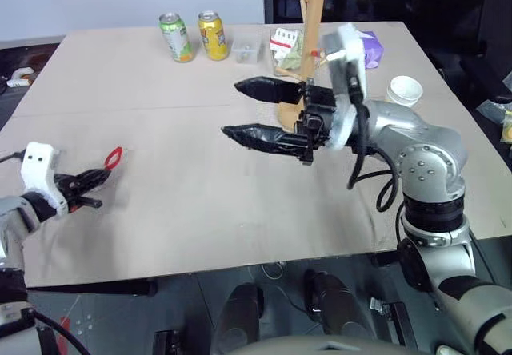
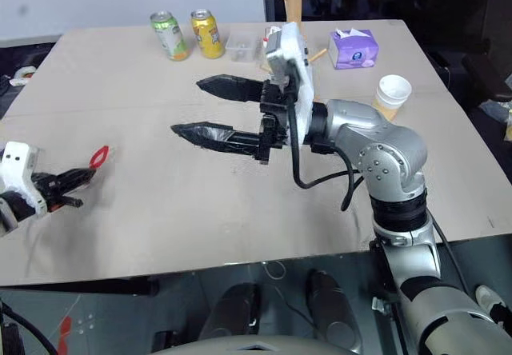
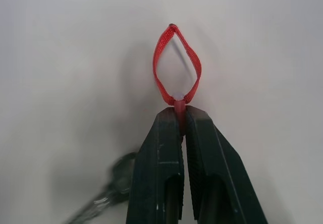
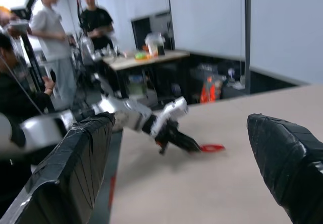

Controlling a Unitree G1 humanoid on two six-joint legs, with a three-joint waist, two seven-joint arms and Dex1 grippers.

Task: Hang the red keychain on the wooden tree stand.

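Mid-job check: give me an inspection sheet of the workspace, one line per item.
Surface: tan table, bare in front of the robot.
Job's things: red keychain pinched at its base by the left gripper, loop sticking out past the fingertips; wooden stand at the far side, behind the right gripper.
Clutter: green can, yellow can, clear box, snack packets, tissue box, paper cup.
Grippers: left shut on keychain; right open, holding nothing, raised above mid-table.
Cables: black cable looped along the right arm.
Surroundings: people and a cluttered desk beyond the table.
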